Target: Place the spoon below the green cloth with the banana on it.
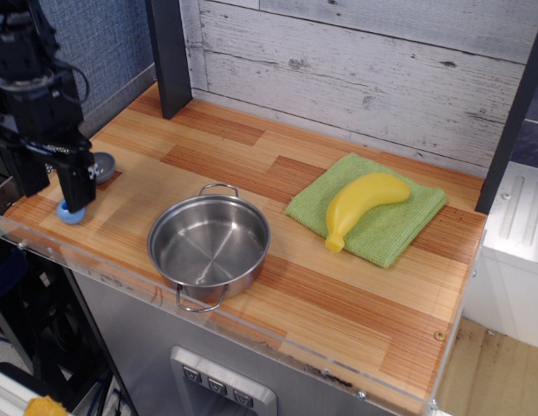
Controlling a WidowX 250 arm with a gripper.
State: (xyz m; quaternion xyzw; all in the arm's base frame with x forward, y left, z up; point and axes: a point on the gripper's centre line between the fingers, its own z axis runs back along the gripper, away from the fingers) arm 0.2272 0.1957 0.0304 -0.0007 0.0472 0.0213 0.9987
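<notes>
The spoon lies at the table's left edge; its grey bowl (104, 166) and the end of its light blue handle (70, 214) show, and the middle is hidden behind a gripper finger. My black gripper (54, 184) hangs over the spoon, open, with one finger (79, 184) in front of the handle and the other further left. I cannot tell whether it touches the spoon. The yellow banana (359, 206) lies on the green cloth (390, 230) at the right of the table.
A steel pot (209, 249) with two loop handles stands at the front middle of the wooden table (338, 303). A dark post (169, 52) rises at the back left. A clear plastic lip (121, 277) runs along the front edge.
</notes>
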